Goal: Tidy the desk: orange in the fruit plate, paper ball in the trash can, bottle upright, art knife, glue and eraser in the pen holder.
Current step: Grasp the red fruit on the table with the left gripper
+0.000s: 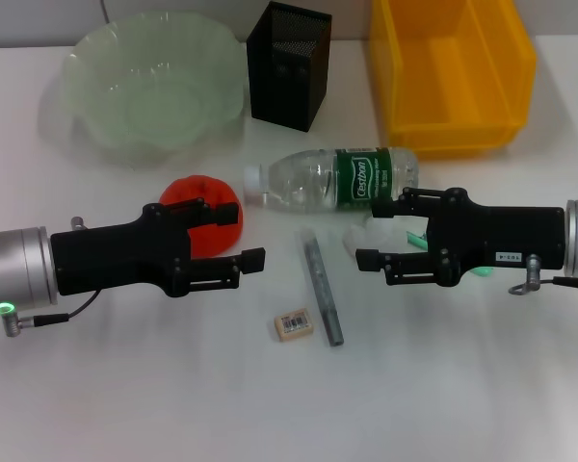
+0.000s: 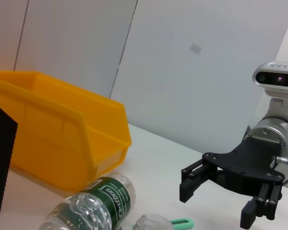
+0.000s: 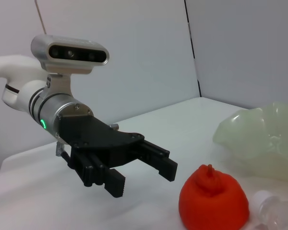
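Left gripper (image 1: 233, 237) and right gripper (image 1: 385, 233) face inward, fingers spread.

Place looks like robot lab or test room, not home. White table (image 1: 482, 404) stands against plain white wall panels (image 2: 192, 72), no decoration. Yellow plastic storage bin (image 1: 450, 72), type used in workshop. Desk items laid out as staged set: black mesh pen holder (image 1: 287, 65), pale green bowl (image 1: 149, 87).
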Controlling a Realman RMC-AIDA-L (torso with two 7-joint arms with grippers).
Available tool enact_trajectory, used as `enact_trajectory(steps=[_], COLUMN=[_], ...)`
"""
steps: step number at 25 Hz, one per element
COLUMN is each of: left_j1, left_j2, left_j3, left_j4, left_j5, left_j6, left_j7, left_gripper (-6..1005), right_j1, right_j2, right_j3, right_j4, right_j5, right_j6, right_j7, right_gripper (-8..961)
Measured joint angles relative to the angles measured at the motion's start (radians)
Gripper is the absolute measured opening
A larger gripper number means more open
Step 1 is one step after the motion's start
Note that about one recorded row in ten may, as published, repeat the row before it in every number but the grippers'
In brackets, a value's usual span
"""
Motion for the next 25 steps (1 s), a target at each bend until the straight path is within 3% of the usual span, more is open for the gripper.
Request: enact_trajectory(steps=[15,19,21,25], left_j1=[0.004,0.012,0.024,0.033], left_j2=[-0.007,-0.03,-0.052,-0.068], left_j3=[-0.005,-0.109,-0.173,-0.191], left_j4=[0.001,-0.004,-0.005,-0.009], left_j5=[-0.004,-0.01,-0.008,-0.004], left_j6=[-0.005,-0.054,-0.101,-0.201], left_j7=[0.007,0.096,0.161,0.261], left_gripper=[775,765,760,750], right_j1=[-0.005,-0.007,-0.011,-0.014], right_j2=[0.0,0.0,0.0,0.0], right_j3=[0.001,0.002,0.003,0.009], right_j4=[0.002,0.002,0.0,0.0], right_j5=[0.0,0.0,0.0,0.001], right_j6=[0.001,0.001,0.001,-0.003], right_j7=[-0.001,-0.001,-0.001,-0.001], right_gripper=[788,787,787,787])
